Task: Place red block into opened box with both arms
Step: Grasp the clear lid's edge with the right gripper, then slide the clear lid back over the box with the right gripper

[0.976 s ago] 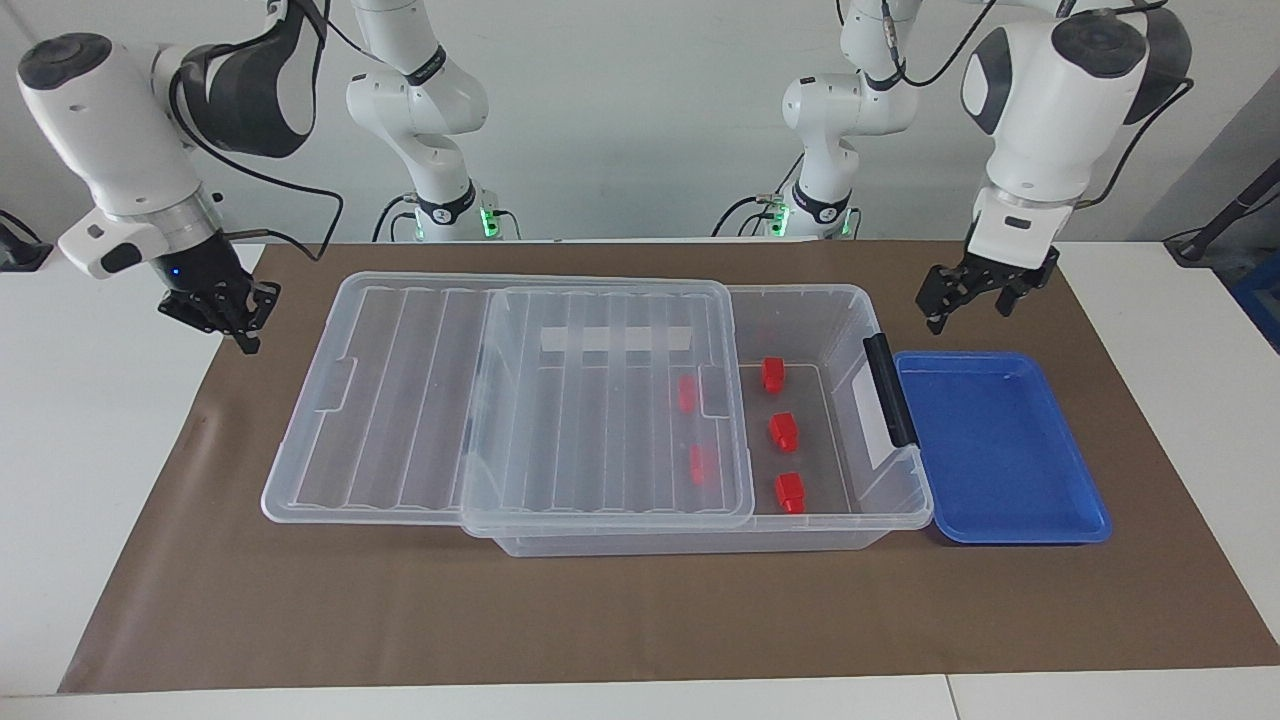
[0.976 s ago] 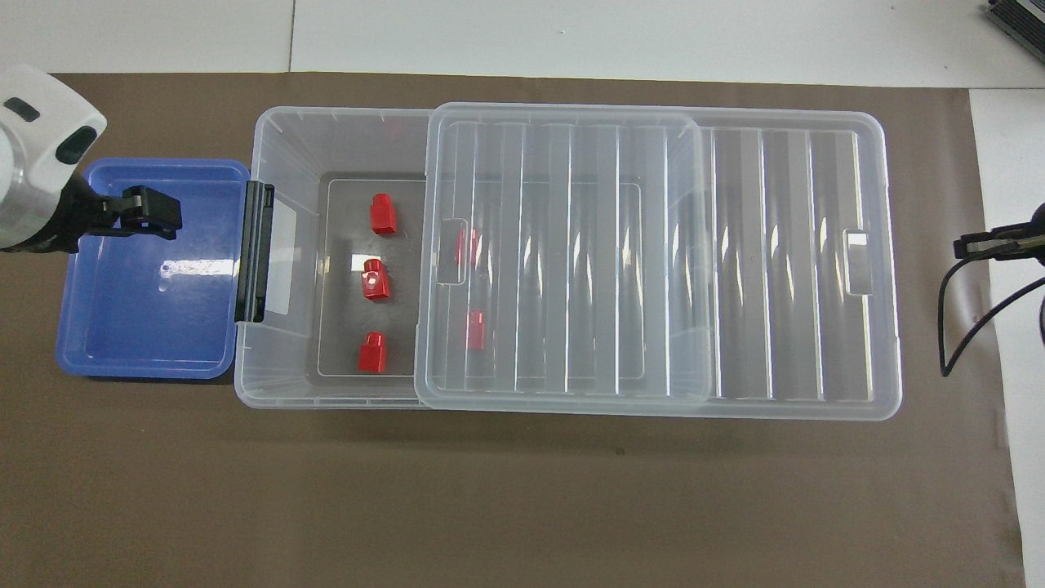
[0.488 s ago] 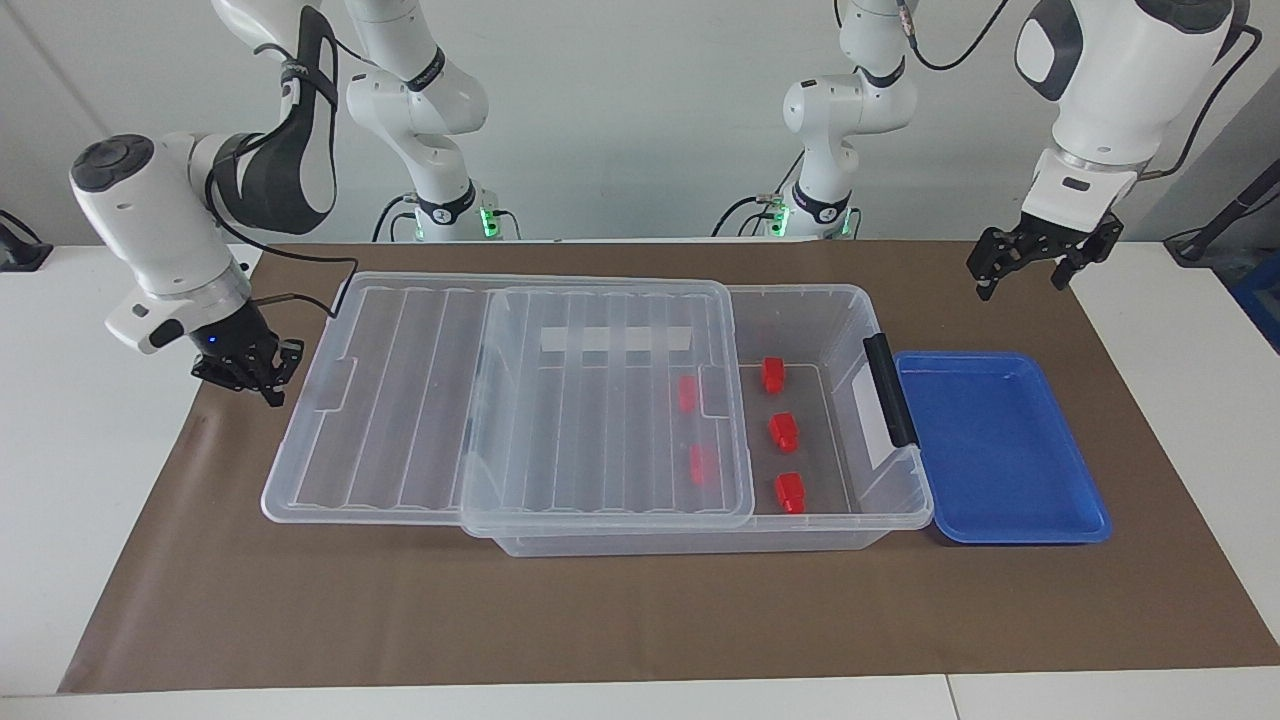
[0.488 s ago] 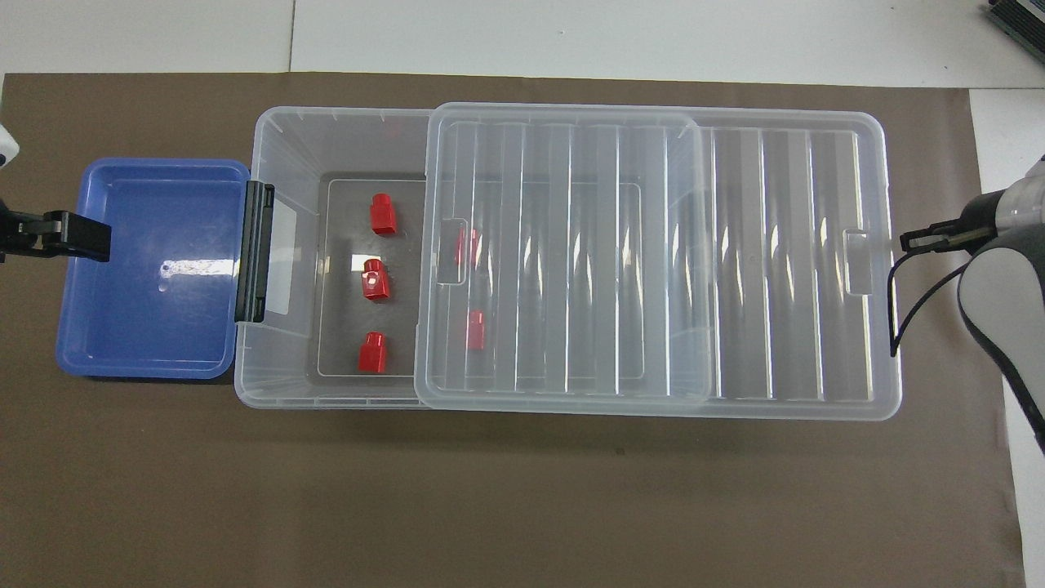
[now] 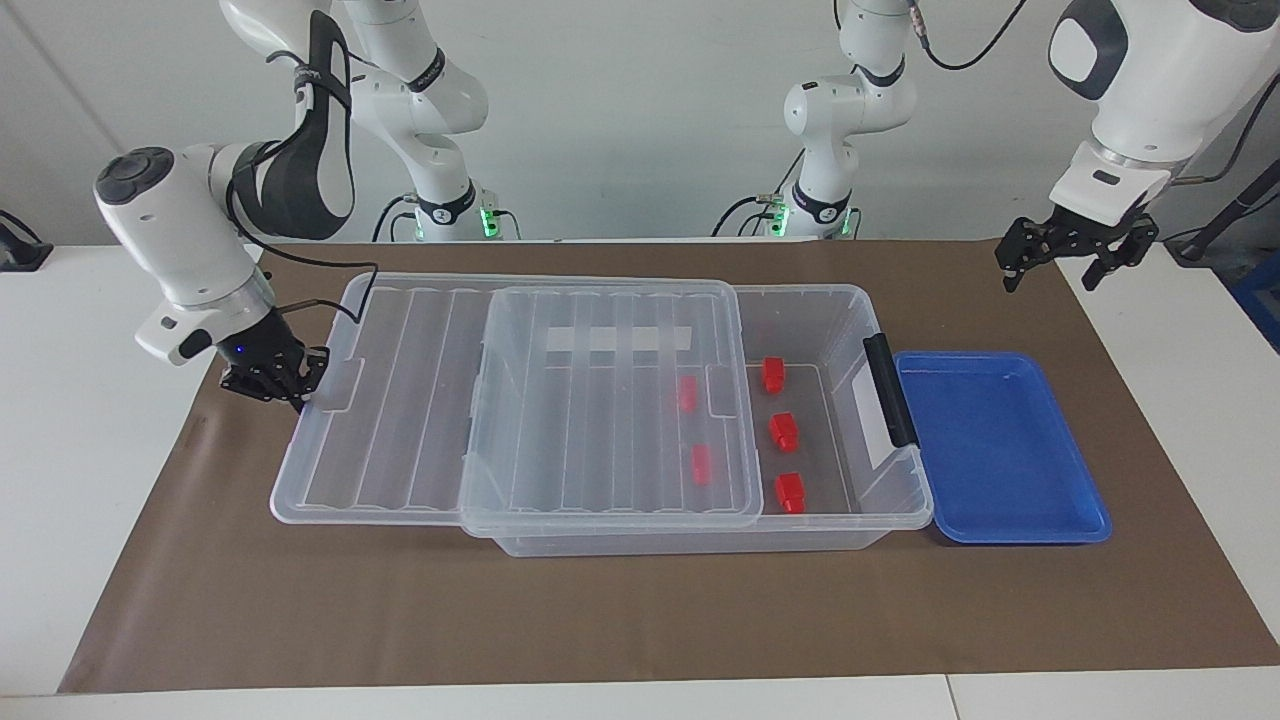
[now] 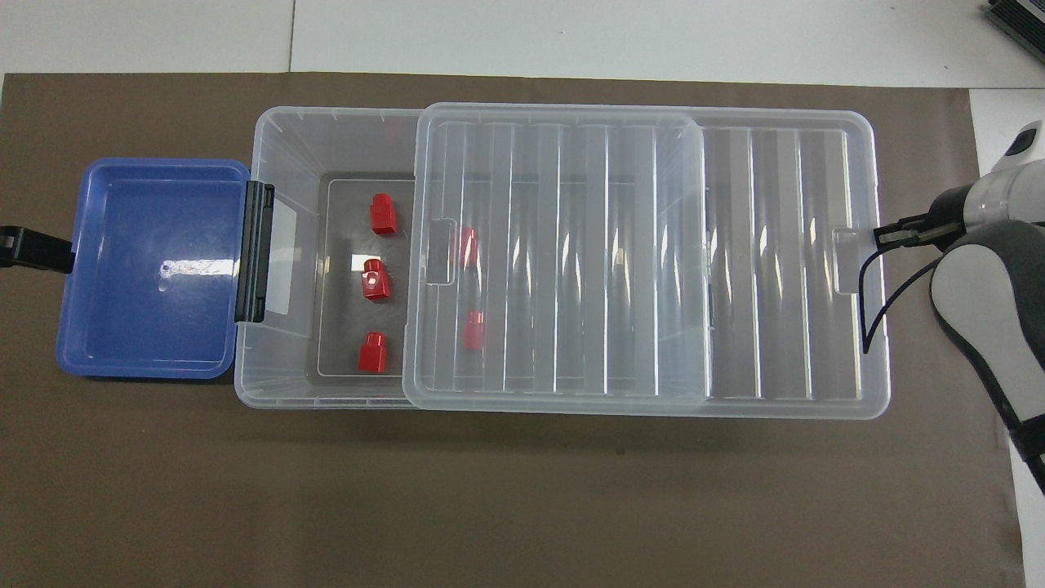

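Observation:
The clear box lies lengthwise on the brown mat, its black latch at the left arm's end. Its ribbed lid covers most of it and overhangs toward the right arm's end. Several red blocks lie inside: three in the uncovered part, two under the lid. My right gripper is shut, its tips against the lid's overhanging end rim. My left gripper hangs open and holds nothing, up in the air beside the blue tray.
An empty shallow blue tray sits against the box's latch end. The brown mat covers the table's middle, with white tabletop around it. The right arm's forearm and black cable hang over that end of the mat.
My right gripper came down to the lid's end and the lid has slid a little toward the left arm's end. My left gripper rose and drew away from over the blue tray.

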### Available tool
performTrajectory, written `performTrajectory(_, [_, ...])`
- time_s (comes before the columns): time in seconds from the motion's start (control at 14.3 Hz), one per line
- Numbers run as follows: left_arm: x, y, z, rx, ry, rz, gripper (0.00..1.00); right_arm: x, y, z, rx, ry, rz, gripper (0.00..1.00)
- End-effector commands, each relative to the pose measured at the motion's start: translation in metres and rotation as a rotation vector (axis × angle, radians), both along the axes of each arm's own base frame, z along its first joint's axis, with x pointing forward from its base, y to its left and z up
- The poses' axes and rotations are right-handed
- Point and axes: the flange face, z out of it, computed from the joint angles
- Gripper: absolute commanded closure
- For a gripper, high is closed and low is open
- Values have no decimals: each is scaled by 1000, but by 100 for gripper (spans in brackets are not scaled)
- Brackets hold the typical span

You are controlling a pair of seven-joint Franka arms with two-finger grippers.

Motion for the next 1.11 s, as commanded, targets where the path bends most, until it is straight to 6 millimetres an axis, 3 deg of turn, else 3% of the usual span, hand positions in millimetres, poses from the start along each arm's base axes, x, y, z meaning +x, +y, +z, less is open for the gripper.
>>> performTrajectory(0.0, [-5,-11,3,-25,-46,-8,0,4,14,1,38,-17,0,100])
performTrajectory(0.49, [-6,-21,0,-34,-42,-5,0,8,78,2,57,-23,-25,100])
performTrajectory(1.05, [-11,-22,0,-33,-12,2,0,4,131,2,74,-11,-40,100])
